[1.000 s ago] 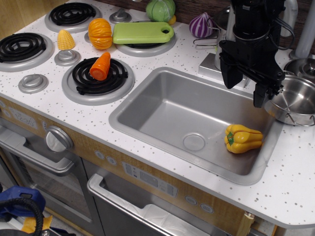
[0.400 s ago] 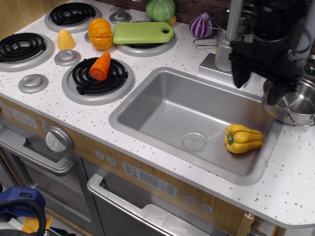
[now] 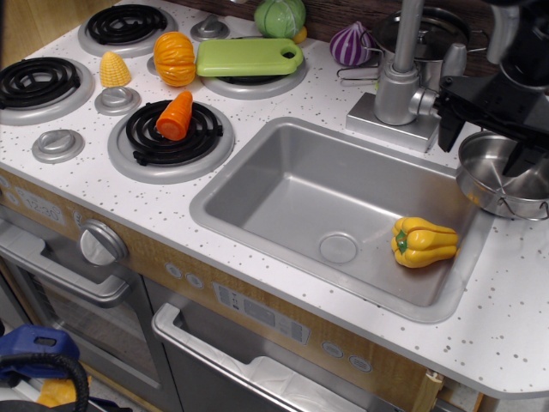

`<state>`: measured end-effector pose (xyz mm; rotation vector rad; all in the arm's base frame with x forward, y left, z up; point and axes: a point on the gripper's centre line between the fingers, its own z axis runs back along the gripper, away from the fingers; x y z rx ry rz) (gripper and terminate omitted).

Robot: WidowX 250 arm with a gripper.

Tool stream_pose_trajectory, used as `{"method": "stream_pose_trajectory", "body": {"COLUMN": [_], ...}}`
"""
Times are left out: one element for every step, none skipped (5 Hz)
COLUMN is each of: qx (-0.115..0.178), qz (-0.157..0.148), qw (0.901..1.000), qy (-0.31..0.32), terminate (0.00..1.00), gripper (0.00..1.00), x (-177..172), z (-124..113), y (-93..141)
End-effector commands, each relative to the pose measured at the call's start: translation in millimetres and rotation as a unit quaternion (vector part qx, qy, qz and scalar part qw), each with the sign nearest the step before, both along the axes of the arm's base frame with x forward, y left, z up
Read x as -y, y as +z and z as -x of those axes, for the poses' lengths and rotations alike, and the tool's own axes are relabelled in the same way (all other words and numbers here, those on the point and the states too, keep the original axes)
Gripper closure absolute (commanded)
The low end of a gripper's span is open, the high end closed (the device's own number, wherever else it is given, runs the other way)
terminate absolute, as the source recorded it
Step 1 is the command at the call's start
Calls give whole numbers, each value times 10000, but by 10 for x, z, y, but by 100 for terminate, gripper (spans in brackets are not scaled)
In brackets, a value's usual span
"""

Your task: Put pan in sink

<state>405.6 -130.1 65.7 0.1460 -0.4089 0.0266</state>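
The pan (image 3: pixel 491 176), a small shiny steel pot with wire loop handles, stands upright on the white countertop just right of the sink's (image 3: pixel 283 193) far right corner. My black gripper (image 3: pixel 482 146) hangs open over the pan. One finger (image 3: pixel 447 130) is outside the pan's left rim and the other is over its inside. It holds nothing. A yellow pepper (image 3: pixel 423 242) lies in the sink at its right side, near the round drain (image 3: pixel 338 248).
The faucet (image 3: pixel 401 81) stands behind the sink, close to the gripper's left. A lidded steel pot (image 3: pixel 433 30) and a purple onion (image 3: pixel 351 43) sit behind it. A green cutting board (image 3: pixel 249 57), carrot (image 3: pixel 176 116), pumpkin (image 3: pixel 174 58) and corn (image 3: pixel 114 69) lie on the stove at left.
My gripper has moved right and slightly back, from above the sink's right rim to above the pan. The pan and pepper have not moved.
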Motion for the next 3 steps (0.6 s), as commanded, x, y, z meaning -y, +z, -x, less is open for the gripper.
{"method": "stream_pose_trajectory", "body": {"qx": [446, 448, 461], "qz": [46, 113, 193], "qw": [9989, 9989, 9987], "qy": [150, 15, -26], "terminate": [0, 0, 0], "gripper": [0, 0, 0], "x": [-21, -155, -211], "z": [-179, -205, -210], "y": [111, -4, -54]}}
